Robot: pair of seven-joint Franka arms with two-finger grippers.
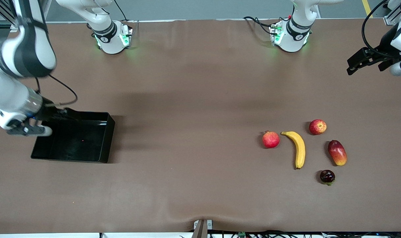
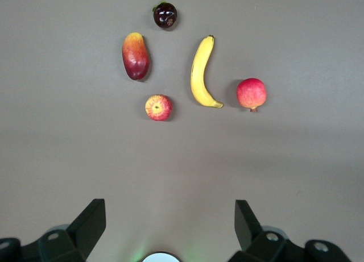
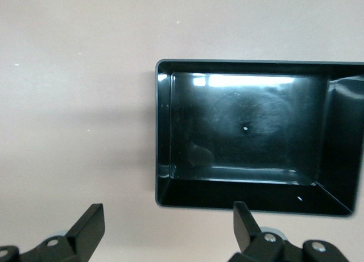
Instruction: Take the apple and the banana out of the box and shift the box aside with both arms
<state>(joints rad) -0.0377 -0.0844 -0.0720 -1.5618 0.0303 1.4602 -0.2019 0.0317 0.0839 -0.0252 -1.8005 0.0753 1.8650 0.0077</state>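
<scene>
- Box [image 1: 75, 140]: empty, at right arm's end of table; rigid, glossy, likely slippery; best gripped at low walls.
- Apple [image 1: 317, 127], banana [image 1: 298, 149]: on table, left arm's end.
- Right gripper [image 3: 165, 233]: wide open, empty, over box edge.
- Left gripper [image 2: 169, 231]: wide open, empty, waiting aloft.

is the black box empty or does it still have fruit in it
Empty. The box shows only its bare glossy floor, and the apple and banana lie on the table toward the left arm's end.
</scene>
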